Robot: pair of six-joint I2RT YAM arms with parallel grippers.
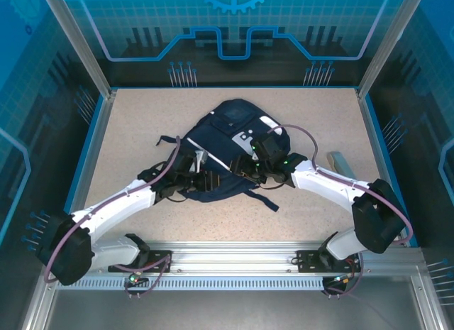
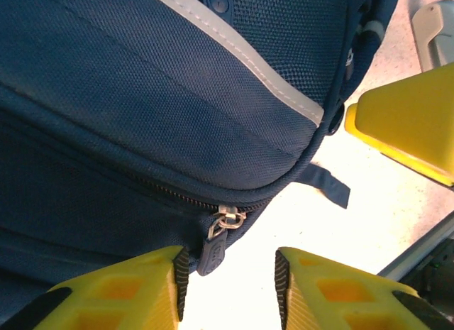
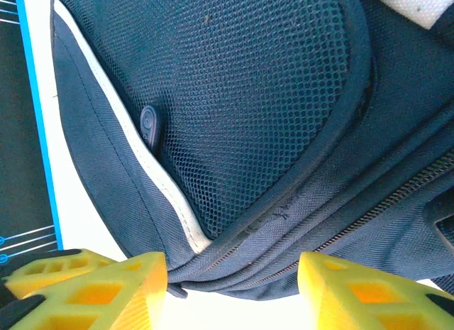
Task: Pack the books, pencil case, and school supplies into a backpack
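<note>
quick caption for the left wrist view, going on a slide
Open left gripper poised beside the zipper pull hanging at the lower edge of the navy backpack.

Left hand (image 2: 228, 282) fingers (image 2: 120, 291) apart, gripping nothing; backpack (image 2: 142, 96) zip pull (image 2: 213, 248) hangs just beside one finger.

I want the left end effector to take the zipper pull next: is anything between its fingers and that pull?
Nothing visible does. The zipper pull hangs from a seam of the backpack just ahead of the open left end effector, close to one finger's inner edge; bare table shows through the gap.
</note>
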